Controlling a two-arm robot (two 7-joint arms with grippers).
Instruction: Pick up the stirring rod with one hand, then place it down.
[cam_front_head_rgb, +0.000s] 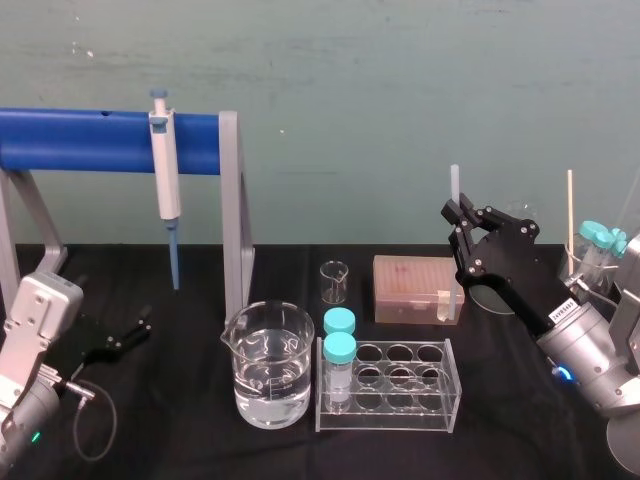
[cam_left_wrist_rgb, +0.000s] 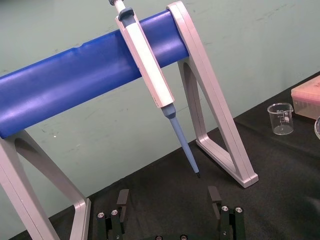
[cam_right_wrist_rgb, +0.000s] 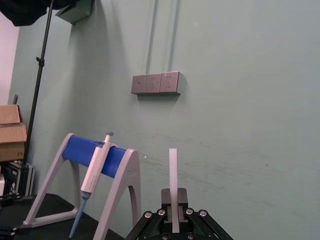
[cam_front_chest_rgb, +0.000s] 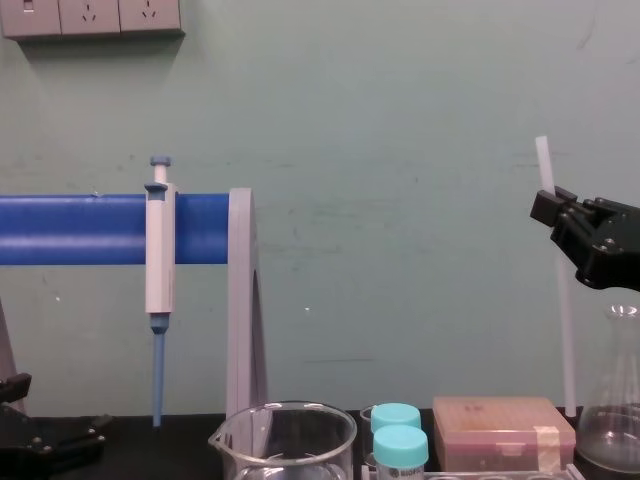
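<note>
Stirring rod (cam_right_wrist_rgb: 173, 172) upright, pinched in right fingers (cam_front_chest_rgb: 556, 208), middle hidden, left fingers (cam_left_wrist_rgb: 122, 198) parked open, empty

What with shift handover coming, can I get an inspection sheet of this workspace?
Surface: black table cover, no spills seen.
Job's things: stirring rod held upright in the right tool, near the tan box; whether its lower end touches the table cannot be told.
Clutter: large beaker of clear liquid, small beaker, tube rack with two teal-capped tubes, pipette hanging on the blue stand.
Grippers: right tool shut on the stirring rod, up at the right; left tool open, low by the stand.
Cables: grey cable looped beside the left arm.
Surroundings: green wall with sockets.
</note>
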